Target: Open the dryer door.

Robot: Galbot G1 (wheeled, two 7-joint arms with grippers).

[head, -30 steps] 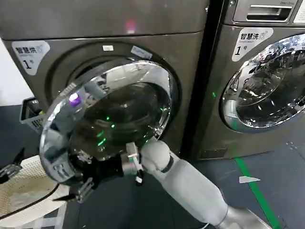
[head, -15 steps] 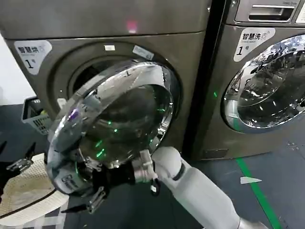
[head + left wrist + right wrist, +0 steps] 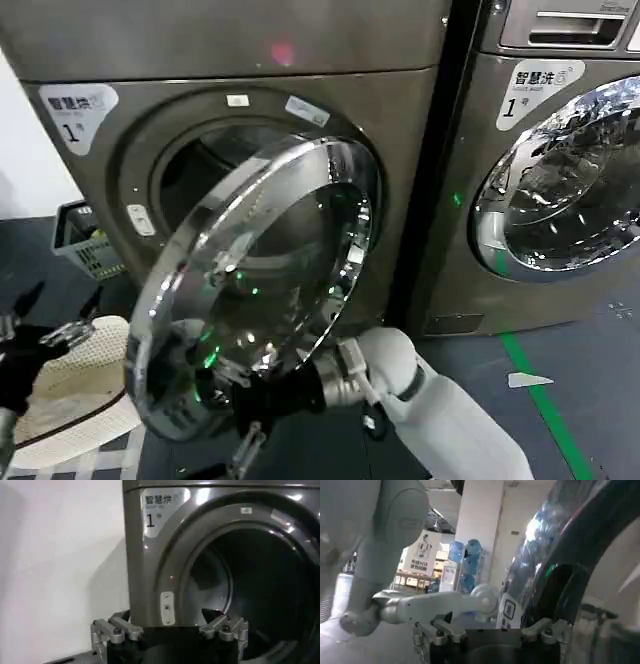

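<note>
Setting: two grey front-loading machines are seen side by side on a dark floor (image 3: 590, 420), with a green floor line (image 3: 545, 410) at the right.
Dryer (image 3: 250, 60): the left machine, marked "1"; its dark drum opening (image 3: 255, 580) is exposed.
Door (image 3: 265, 280): swung partly open, hinged at its right side, chrome ring and domed glass angled toward the camera, free edge low and to the left.
Neighbouring machine (image 3: 560, 180): its chrome round door is closed.
Right gripper (image 3: 245, 440): held under the door's lower edge, fingers spread apart; contact with the rim seems likely but cannot be confirmed.
Left gripper (image 3: 40, 330): held low at the left, apart from the door, fingers parted and holding nothing.
Basket (image 3: 85, 240): set on the floor beside the dryer's left corner.
White mesh object (image 3: 75, 390): lies low at the left, near the left gripper.
</note>
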